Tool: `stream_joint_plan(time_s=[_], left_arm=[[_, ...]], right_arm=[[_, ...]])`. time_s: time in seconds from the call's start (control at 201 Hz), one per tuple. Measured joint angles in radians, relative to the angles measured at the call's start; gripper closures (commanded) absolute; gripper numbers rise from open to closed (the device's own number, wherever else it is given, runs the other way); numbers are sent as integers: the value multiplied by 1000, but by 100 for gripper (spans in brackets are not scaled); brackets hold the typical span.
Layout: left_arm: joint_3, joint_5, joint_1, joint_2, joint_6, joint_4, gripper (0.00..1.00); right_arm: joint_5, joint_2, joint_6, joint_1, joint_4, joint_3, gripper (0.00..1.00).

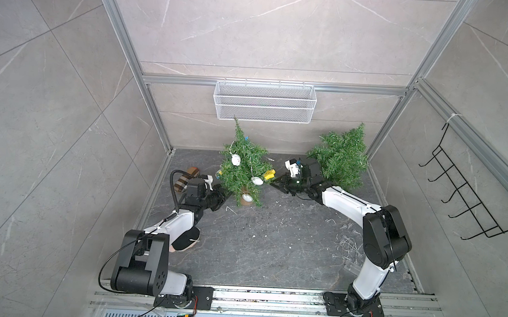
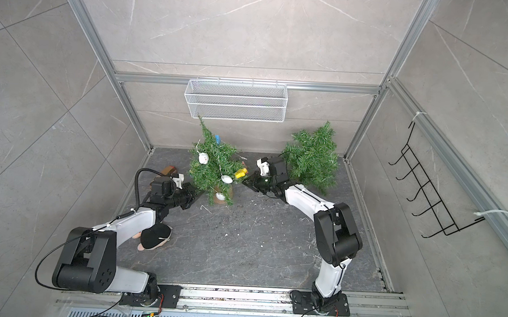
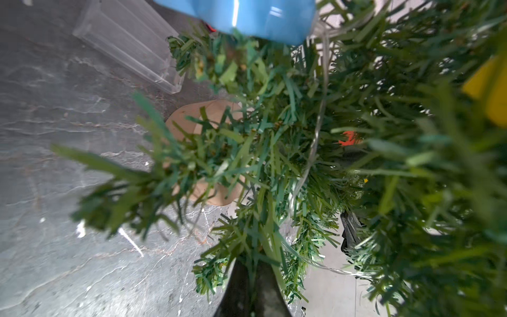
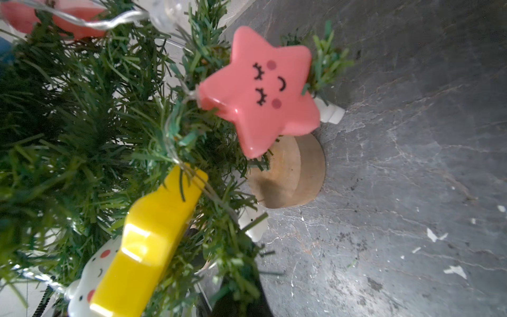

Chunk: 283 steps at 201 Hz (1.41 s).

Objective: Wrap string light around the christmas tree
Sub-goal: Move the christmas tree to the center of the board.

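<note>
The small green christmas tree (image 1: 243,170) (image 2: 213,169) stands on a round wooden base (image 4: 288,173) at the middle back of the floor. The string light (image 1: 235,159) is draped through it: a thin wire (image 3: 318,129) with white, yellow (image 4: 153,233), pink (image 4: 260,90) and blue shapes. My left gripper (image 1: 226,197) (image 3: 253,263) is at the tree's lower left, shut on a low branch. My right gripper (image 1: 274,181) (image 4: 238,277) is at the tree's right side beside the yellow star, shut on a branch tip.
A second bare green tree (image 1: 341,157) leans in the back right corner behind my right wrist. A white mesh basket (image 1: 264,101) hangs on the back wall, a black hook rack (image 1: 469,191) on the right wall. A plaid box (image 1: 186,181), a doll with a black top (image 1: 187,240) and a clear plastic case (image 3: 129,41) lie on the floor.
</note>
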Motion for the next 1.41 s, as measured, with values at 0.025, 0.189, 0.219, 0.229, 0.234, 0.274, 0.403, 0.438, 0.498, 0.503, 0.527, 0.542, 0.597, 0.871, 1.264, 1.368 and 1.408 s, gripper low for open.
stream_joint_plan(time_s=[0.025,0.189,0.219,0.229,0.234,0.274,0.403,0.438,0.498,0.503,0.527,0.542,0.597,0.871,1.264,1.368,1.408], left_arm=[[0,0,2,-3,3,-5,100],[0,0,15,-39,24,-50,100],[0,0,18,-45,27,-55,100],[0,0,21,-47,29,-58,100],[0,0,21,-47,29,-58,100],[0,0,28,-54,35,-66,100],[0,0,60,-84,59,-116,100],[0,0,71,-96,66,-130,100],[0,0,93,-121,82,-157,100],[0,0,95,-123,83,-159,100],[0,0,105,-132,88,-168,100],[0,0,112,-138,92,-175,100],[0,0,135,-156,106,-194,100],[37,-12,275,-189,207,-312,100],[105,-34,449,-192,293,-412,100],[107,-35,471,-188,293,-431,97],[109,-36,476,-186,293,-444,91]], right_arm=[[-1,0,2,2,3,0,97],[-1,2,7,17,13,0,98],[-1,2,7,19,13,0,98],[-1,3,7,21,13,0,98],[-1,4,7,21,13,0,98],[-1,8,7,25,13,1,98],[0,29,15,43,19,13,99],[0,35,19,50,20,18,99],[2,51,27,64,24,31,100],[2,52,27,66,24,32,100],[3,60,33,73,27,40,100],[3,65,34,79,27,44,100],[7,82,42,97,31,62,100],[45,192,137,211,135,141,100],[148,381,266,339,222,348,100],[165,406,280,359,225,389,100],[168,414,284,363,226,401,100]])
